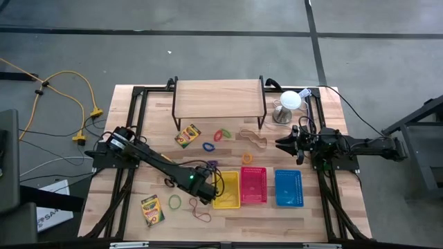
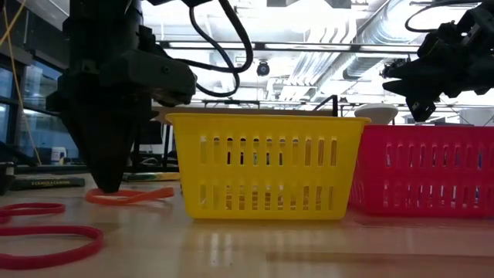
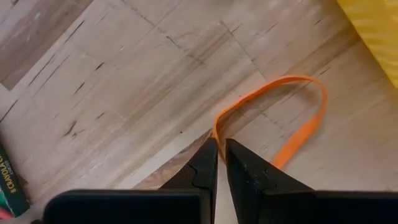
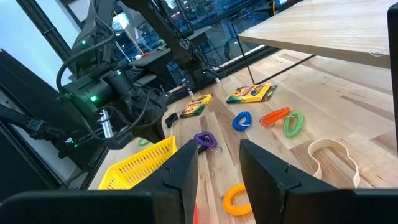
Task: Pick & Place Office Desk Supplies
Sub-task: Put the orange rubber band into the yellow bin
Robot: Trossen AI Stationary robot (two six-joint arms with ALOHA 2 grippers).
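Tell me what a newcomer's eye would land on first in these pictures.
Three bright baskets stand in a row at the table's front: yellow, red, blue. Just left of the yellow one, the left gripper is down at the tabletop, fingers nearly shut on an orange band.

Rubber band (image 3: pixel 292 118) beside basket (image 2: pixel 262 166)

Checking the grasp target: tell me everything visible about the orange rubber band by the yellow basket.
The orange rubber band is a thin, flat loop of rubbery material, pulled into a narrow elongated shape. It lies flat on the wooden table, just beside the yellow basket without clearly touching it. The left pincer is down at one end of the loop, fingers nearly closed around that end. Whether the band is actually pinched cannot be told.
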